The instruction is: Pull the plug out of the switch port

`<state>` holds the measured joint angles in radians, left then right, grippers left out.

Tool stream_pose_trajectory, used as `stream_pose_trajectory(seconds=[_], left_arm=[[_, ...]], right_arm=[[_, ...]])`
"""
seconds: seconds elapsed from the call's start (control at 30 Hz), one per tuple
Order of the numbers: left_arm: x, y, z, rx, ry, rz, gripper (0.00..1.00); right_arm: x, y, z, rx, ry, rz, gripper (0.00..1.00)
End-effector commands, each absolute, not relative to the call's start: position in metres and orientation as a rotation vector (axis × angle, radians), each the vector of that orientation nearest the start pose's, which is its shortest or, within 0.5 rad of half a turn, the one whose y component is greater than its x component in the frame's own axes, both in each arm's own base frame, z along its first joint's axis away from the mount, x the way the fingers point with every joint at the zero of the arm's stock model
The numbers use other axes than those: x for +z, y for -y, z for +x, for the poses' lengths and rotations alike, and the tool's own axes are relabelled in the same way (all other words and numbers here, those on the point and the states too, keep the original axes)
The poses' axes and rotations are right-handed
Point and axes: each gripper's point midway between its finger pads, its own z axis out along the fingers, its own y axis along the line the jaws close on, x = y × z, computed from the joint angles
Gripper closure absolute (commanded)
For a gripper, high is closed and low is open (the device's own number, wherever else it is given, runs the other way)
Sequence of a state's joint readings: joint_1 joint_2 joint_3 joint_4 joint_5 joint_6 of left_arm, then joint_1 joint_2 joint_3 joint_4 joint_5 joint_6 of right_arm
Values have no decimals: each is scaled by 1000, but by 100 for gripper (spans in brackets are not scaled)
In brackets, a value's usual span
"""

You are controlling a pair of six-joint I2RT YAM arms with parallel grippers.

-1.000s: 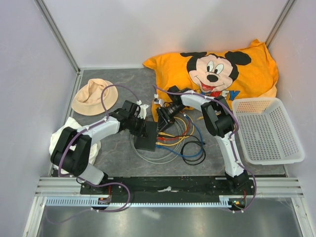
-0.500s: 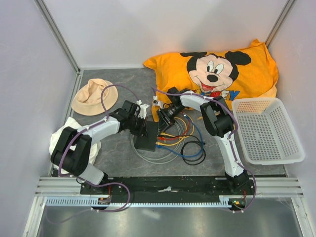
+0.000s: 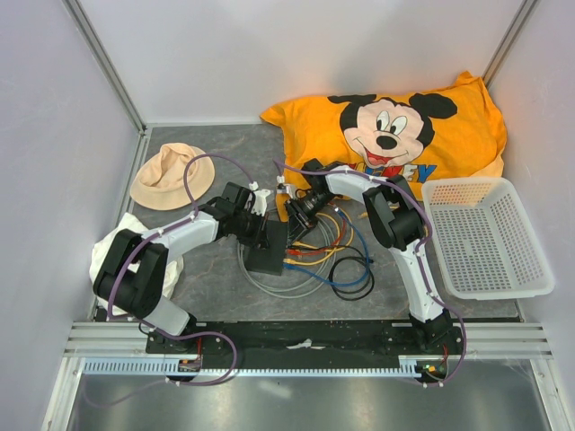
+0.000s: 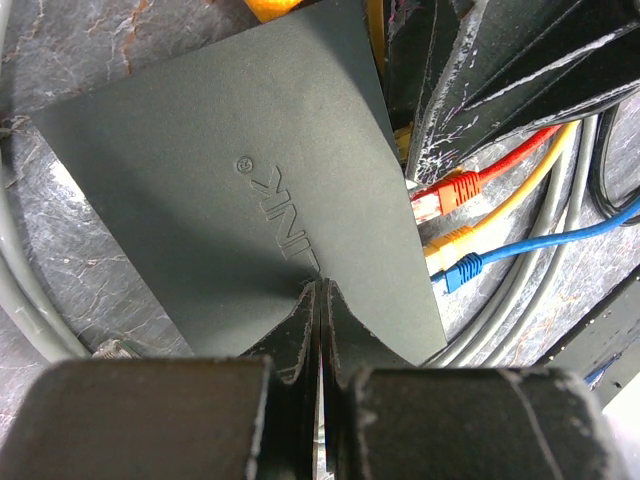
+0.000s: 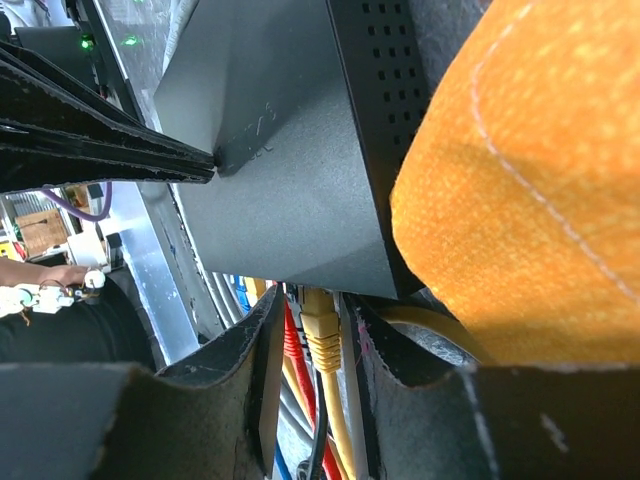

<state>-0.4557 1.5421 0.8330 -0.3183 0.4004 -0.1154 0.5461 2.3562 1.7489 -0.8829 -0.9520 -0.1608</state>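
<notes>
— What is nearest to us, just past the two arm bases?

— On the left, a crumpled white cloth (image 3: 112, 244) under the elbow of the left arm. After it come loops of grey cable (image 4: 32, 300) on the dark, stone-patterned mat (image 3: 207, 283).

— And where is the switch?

— The switch (image 4: 230, 180) lies flat on the mat in the middle, between the two arms. Its socket side is turned toward the right arm. The left gripper (image 4: 317, 292) comes down on it from above. Its two fingers are pressed together with nothing between them, and the tips touch the top face.

— What is in the sockets?

— Five plugs in a row. Nearest is a blue plug (image 4: 460, 270), then the middle yellow plug (image 4: 450, 241), then a red plug (image 4: 455, 190), then a black plug, and last the far yellow plug (image 5: 322, 345), which sits in its port.

— The right gripper?

— The right gripper (image 5: 318, 310) is at that last plug. Its fingers (image 5: 410, 410) are apart, one on each side of the plug and very close to it. Whether they really press it, I cannot tell.

— And behind all this?

— On the right is a white mesh basket (image 3: 485, 238), well apart from the switch. At the far left lies a beige hat (image 3: 171, 177). At the back is an orange Mickey Mouse cushion (image 3: 395, 130), and its corner comes just beside the far end of the switch.
</notes>
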Motion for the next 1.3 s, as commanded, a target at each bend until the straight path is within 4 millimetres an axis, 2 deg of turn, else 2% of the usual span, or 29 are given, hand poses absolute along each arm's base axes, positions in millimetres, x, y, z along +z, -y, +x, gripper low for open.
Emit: stream_pose_trajectory(seconds=[0.0, 0.37, 0.47, 0.57, 0.8, 1.0, 1.27], left_arm=[[38, 207, 259, -716, -2593, 569, 99], [38, 207, 259, -720, -2592, 572, 98], [38, 207, 259, -723, -2592, 575, 98], [37, 207, 259, -726, -2596, 575, 98], [37, 208, 258, -730, -2597, 578, 98], [37, 208, 258, -733, -2600, 577, 98], [37, 212, 256, -771, -2592, 604, 98]], right_arm=[[3, -327, 284, 1394, -2765, -1068, 65], [-10, -318, 292, 1400, -2832, -939, 66], [-15, -313, 297, 1352, -2858, -888, 74], [-17, -312, 302, 1303, -2863, -871, 87], [-22, -308, 306, 1233, -2894, -842, 93], [-27, -297, 304, 1137, -2915, -879, 97], [-31, -282, 293, 1094, -2930, -984, 100]])
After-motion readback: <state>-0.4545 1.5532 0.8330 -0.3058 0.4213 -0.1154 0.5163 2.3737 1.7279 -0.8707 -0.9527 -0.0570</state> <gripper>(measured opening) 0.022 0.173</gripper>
